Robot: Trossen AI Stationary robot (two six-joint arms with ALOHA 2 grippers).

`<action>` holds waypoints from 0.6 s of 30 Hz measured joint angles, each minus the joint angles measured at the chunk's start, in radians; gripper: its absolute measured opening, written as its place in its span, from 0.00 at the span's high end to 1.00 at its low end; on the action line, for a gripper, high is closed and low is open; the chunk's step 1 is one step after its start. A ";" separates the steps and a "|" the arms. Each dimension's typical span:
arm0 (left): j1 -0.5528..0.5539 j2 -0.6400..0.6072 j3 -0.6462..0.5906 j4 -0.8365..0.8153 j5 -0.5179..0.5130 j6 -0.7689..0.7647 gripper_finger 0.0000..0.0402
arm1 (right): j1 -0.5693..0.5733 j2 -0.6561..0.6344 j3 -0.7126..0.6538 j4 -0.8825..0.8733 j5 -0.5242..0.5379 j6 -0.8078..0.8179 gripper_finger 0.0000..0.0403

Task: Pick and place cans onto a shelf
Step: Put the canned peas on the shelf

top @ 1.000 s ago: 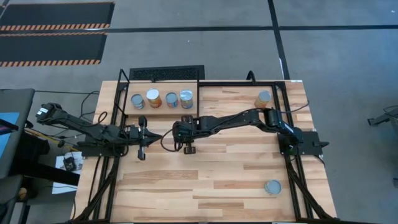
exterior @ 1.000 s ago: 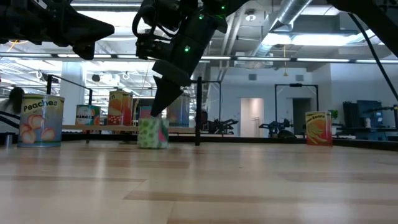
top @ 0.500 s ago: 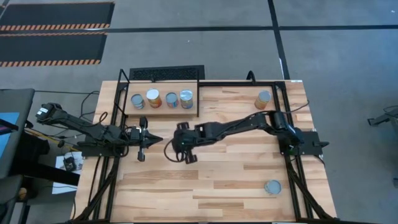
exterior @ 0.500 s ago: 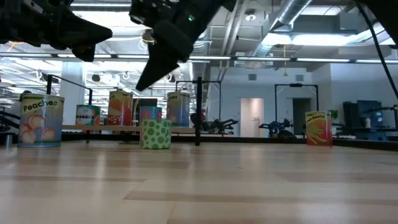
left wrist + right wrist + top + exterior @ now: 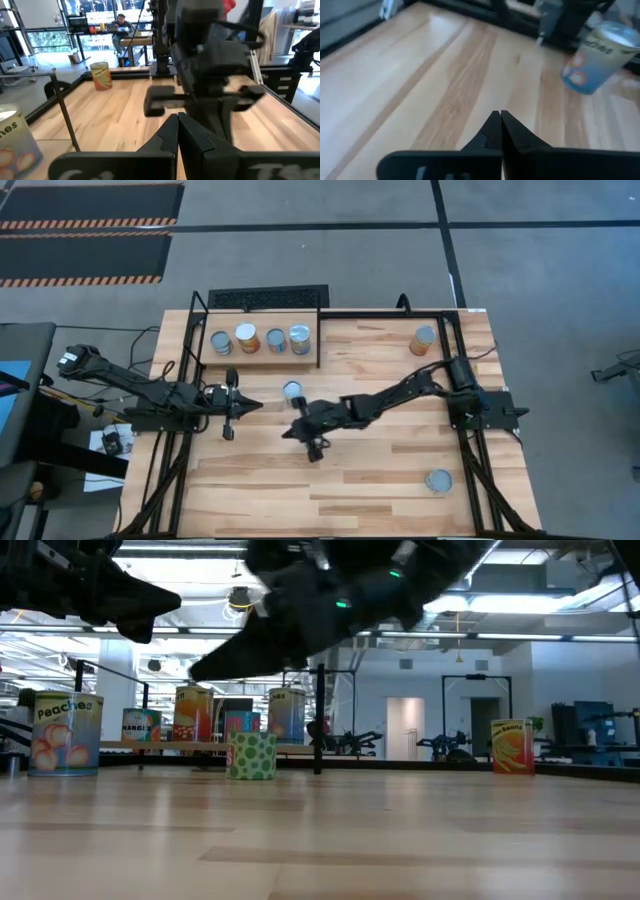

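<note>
One can [image 5: 292, 390] with a silver lid stands upright on its base on the table in front of the shelf [image 5: 258, 355]. It also shows in the low view [image 5: 250, 755]. Several cans [image 5: 260, 339] stand in a row on the shelf board. My right gripper [image 5: 288, 430] is shut and empty, raised above the table just on the near side of the lone can. My left gripper [image 5: 258, 404] is shut and empty, hovering left of that can, pointing toward it.
An orange can [image 5: 423, 339] stands at the far right of the table and a bluish can [image 5: 438, 480] at the near right. The shelf's black rods [image 5: 318, 340] rise at its corners. The right arm [image 5: 210, 65] fills the space just ahead of my left gripper.
My right gripper has come off the can in front of the shelf, gone up and drawn back toward the table's near edge. The can stays standing upright where it was set, now uncovered in the high view.
</note>
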 joint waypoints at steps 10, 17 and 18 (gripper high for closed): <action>0.000 0.127 0.050 0.015 -0.010 -0.021 1.00 | -0.021 -0.247 -0.516 0.552 0.104 0.119 0.99; 0.000 0.250 0.092 0.014 -0.040 -0.022 1.00 | -0.012 -0.406 -0.805 0.750 0.235 0.131 0.98; 0.001 0.271 0.098 0.014 -0.042 -0.024 1.00 | -0.012 -0.415 -0.834 0.791 0.235 0.131 0.97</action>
